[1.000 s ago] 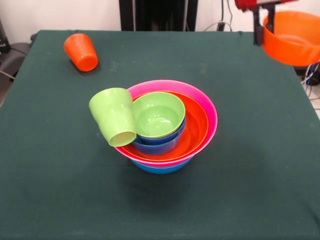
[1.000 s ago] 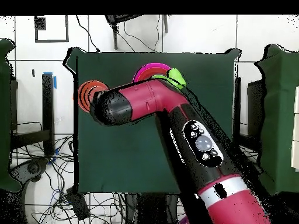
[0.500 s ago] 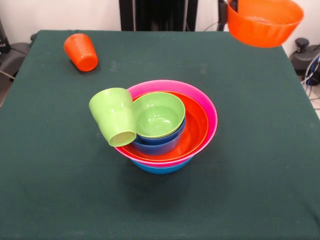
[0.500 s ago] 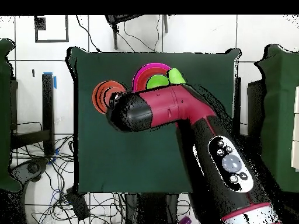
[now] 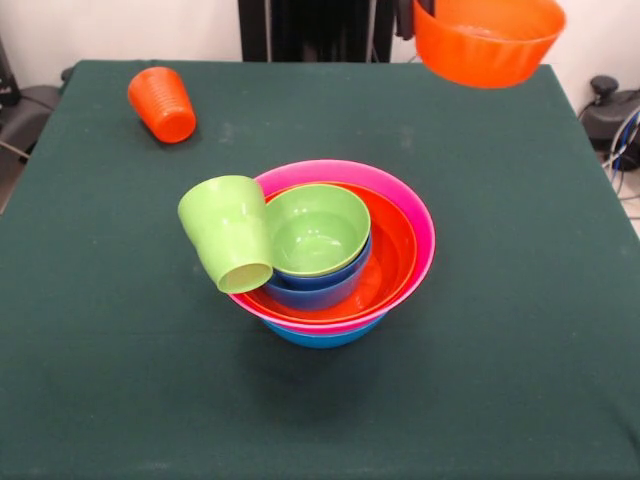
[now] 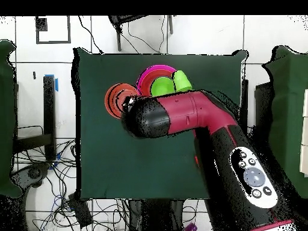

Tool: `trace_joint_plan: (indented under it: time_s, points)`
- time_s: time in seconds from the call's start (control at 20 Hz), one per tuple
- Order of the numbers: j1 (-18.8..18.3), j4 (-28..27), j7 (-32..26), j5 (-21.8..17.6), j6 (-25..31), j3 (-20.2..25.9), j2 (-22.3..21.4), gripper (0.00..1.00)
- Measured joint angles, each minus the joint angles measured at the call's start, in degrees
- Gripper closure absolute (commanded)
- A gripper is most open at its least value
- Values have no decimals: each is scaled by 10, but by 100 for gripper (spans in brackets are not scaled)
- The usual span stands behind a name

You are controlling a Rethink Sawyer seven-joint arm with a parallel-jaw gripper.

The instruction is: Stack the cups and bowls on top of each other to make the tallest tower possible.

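The tower [image 5: 330, 255] stands mid-table: a wide blue bowl [image 5: 322, 336] under pink [image 5: 405, 205] and orange [image 5: 392, 262] bowls, with a small blue bowl [image 5: 312, 288] and a lime-green bowl [image 5: 318, 230] nested inside. The lime-green cup [image 5: 228, 233] lies tilted on the tower's left rim, mouth toward the camera. The orange ribbed cup [image 5: 162, 103] lies on its side at the far left. My gripper [image 5: 422, 12] is at the top edge, shut on the rim of another orange bowl [image 5: 488, 42] held high above the far right of the table. In the overhead view this bowl [image 6: 116, 100] shows beside the tower [image 6: 156, 81].
The dark green table cloth [image 5: 120, 380] ends close to the held bowl on the right. The black pedestal [image 5: 305, 30] stands behind the table's far edge. In the overhead view my arm [image 6: 192, 117] covers the table's middle and hides the orange cup.
My gripper has carried the orange bowl leftward in the front view, from beyond the table's right edge to over its far right part. The tower and both cups have not moved.
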Motion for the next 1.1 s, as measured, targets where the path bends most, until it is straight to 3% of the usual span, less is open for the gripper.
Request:
trace_joint_plan:
  time_s: [0.45,1.1]
  points:
    - [-47,1,-4,-32,0,5,6,100]
    - [-76,1,-6,-75,0,22,22,100]
